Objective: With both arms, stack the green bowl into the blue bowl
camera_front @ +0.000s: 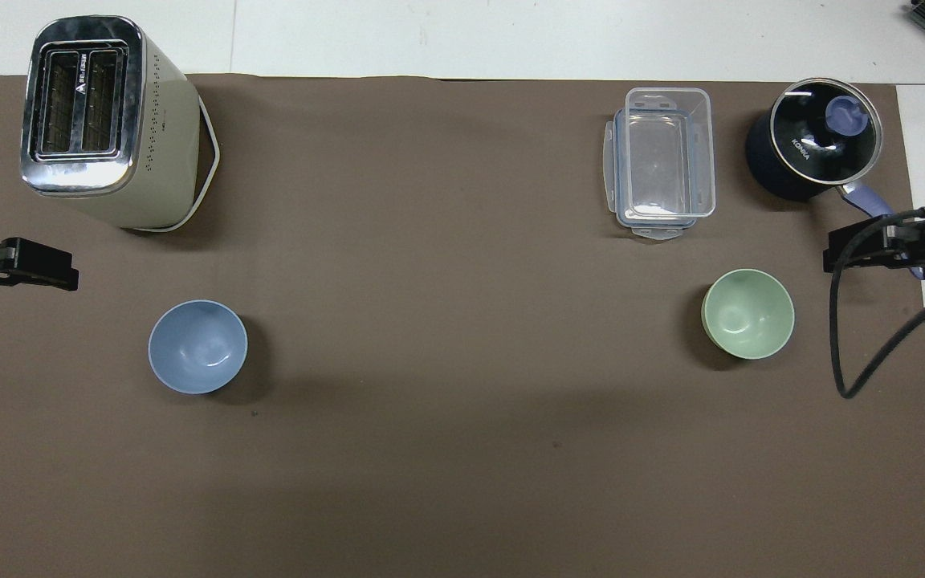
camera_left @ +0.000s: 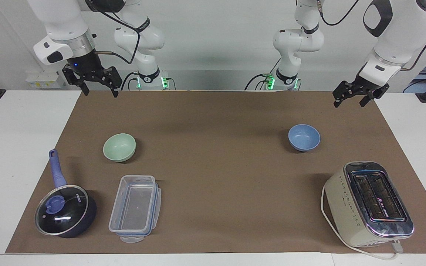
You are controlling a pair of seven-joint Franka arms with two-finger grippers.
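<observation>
Facing view: brown mat [camera_left: 216,177]. Cream toaster [camera_left: 368,203], corner at left arm's end. Pale mint-green round matte bowl [camera_left: 119,147] and periwinkle-blue round matte bowl [camera_left: 304,137], well apart, near robots' edge. Likely light, rigid; rim pinch advisable. Right gripper [camera_left: 97,86] and left gripper [camera_left: 350,99] raised, spread, empty.

White table [camera_left: 20,147] — brown mat [camera_left: 213,177]

Sat upright on brown mat [camera_front: 446,241]: blue bowl [camera_front: 197,347] at 8 o'clock, green bowl [camera_front: 748,314] at 3 o'clock, well apart. Toaster [camera_front: 101,120] at 10 o'clock. Clear container [camera_front: 661,160] and lidded saucepan [camera_front: 814,138] at 2 o'clock. Left gripper [camera_front: 45,265] at 9 o'clock edge, right gripper [camera_front: 856,249] at 3 o'clock edge, both empty.
</observation>
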